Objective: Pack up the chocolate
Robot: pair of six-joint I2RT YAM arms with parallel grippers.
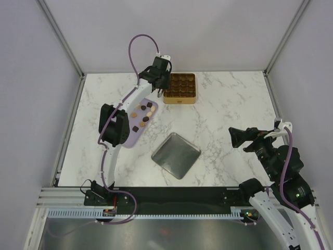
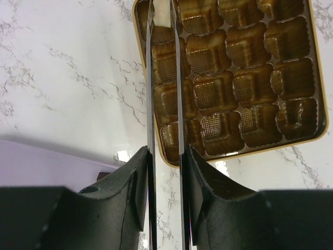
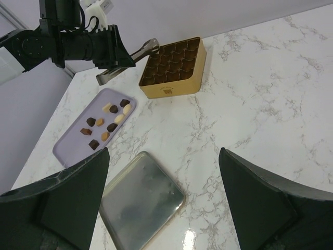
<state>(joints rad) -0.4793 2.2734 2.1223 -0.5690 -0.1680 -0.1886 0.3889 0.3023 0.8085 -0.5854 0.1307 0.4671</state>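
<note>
Marble table (image 1: 234,99) (white, grey-veined) — on it a gold tin (image 1: 179,100), lilac board (image 1: 132,139), flat metal tray (image 1: 176,155).

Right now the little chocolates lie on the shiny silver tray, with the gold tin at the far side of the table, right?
Not quite: the chocolates lie on the lilac board, not the silver tray, as the right wrist view shows. The gold tin is indeed at the far side of the table.

No legible txt; mark on gold tin (image 3: 183,87) unreadable
</note>
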